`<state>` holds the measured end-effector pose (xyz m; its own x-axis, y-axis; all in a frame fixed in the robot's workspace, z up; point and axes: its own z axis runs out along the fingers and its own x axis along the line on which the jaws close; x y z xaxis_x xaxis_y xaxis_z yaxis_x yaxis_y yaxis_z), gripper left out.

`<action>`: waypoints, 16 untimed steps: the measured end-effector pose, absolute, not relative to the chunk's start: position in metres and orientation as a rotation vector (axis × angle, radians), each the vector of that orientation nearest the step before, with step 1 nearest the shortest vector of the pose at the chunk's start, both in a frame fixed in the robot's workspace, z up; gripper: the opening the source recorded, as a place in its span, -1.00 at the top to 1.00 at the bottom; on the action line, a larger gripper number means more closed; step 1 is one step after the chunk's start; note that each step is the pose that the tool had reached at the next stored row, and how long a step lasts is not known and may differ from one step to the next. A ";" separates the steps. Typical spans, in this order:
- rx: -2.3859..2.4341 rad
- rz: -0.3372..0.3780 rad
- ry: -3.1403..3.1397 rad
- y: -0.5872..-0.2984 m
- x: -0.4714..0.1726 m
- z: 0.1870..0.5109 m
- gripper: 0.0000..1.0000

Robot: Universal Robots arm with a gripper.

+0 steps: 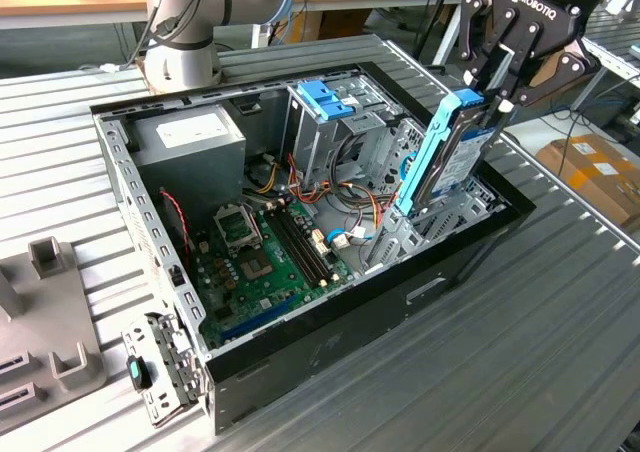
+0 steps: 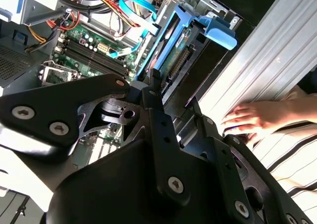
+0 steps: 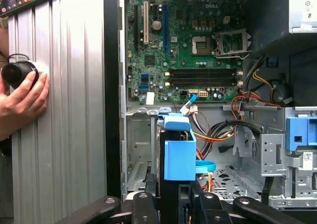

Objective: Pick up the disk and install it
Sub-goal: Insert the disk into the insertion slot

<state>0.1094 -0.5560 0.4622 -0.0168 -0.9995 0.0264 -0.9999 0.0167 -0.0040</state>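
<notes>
Currently end effector point(image 1: 489, 96) grips disk point(image 1: 445, 160), tilted, inside computer case point(image 1: 352, 324).

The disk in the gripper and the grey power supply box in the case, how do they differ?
The disk stands on edge, clamped by the gripper; the power supply box sits flat, untouched. The disk is a thin slab; the power supply box is much bulkier. The disk has a blue frame; the power supply box is plain grey with a white sticker. Both are rectangular metal.
</notes>
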 end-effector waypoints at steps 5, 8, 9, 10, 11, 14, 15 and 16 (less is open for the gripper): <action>2.191 0.033 -2.229 -0.556 0.110 0.462 0.30; 2.192 0.033 -2.228 -0.556 0.110 0.461 0.30; 2.191 0.033 -2.228 -0.556 0.110 0.461 0.30; 2.191 0.033 -2.228 -0.556 0.110 0.460 0.30; 2.192 0.033 -2.228 -0.556 0.110 0.459 0.30; 2.192 0.033 -2.228 -0.556 0.110 0.457 0.30; 2.191 0.033 -2.228 -0.556 0.110 0.456 0.30; 2.191 0.033 -2.228 -0.556 0.110 0.453 0.30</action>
<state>0.1102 -0.5560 0.4530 -0.0168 -0.9995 0.0263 -0.9999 0.0167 -0.0040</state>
